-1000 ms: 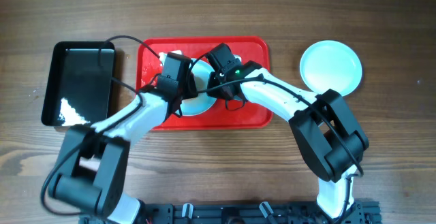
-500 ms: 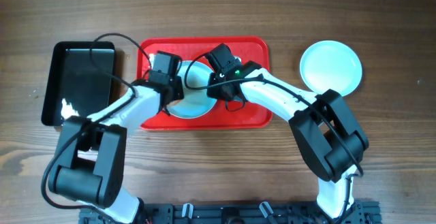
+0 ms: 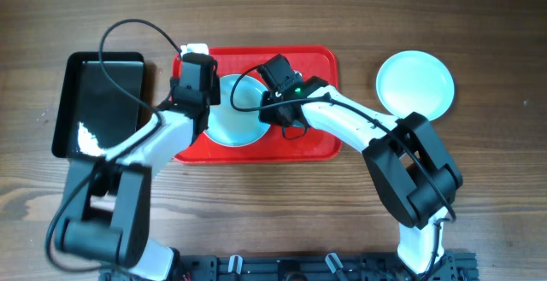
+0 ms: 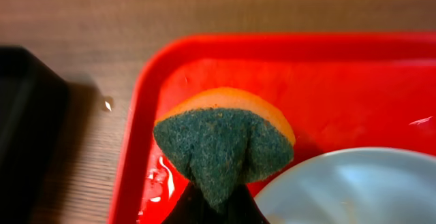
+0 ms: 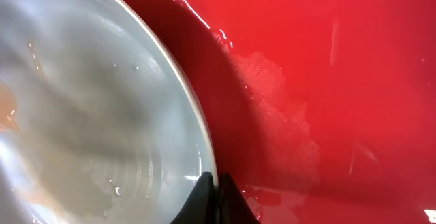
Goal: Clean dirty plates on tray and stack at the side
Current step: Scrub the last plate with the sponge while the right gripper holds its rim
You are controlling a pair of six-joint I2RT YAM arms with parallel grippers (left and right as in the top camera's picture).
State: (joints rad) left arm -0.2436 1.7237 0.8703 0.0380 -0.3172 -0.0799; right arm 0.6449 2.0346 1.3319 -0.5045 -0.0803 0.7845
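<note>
Two grips clenched: right gripper (image 5: 216, 198) pinches plate (image 5: 102, 115) rim, presumably steadying it on tray (image 5: 327, 81); left gripper (image 4: 215, 207) clamps sponge (image 4: 221, 146), poised alongside for scrubbing.

A robotics test bench, staged for dishwashing, is indicated. A white-and-black jointed left robot arm (image 3: 158, 140) and its matching right arm (image 3: 359, 123) are seen rising from a black rail (image 3: 282, 268) at the edge of a brown wood-grain tabletop (image 3: 496, 187). Kitchen props are laid out: a large flat red plastic tray (image 3: 248, 59), a round pale mint-white plate (image 3: 235, 120) on it, a second plate (image 3: 416, 83) alongside, a black rectangular plastic bin (image 3: 94, 102) and a green-and-orange scrubbing sponge (image 4: 221, 142).
</note>
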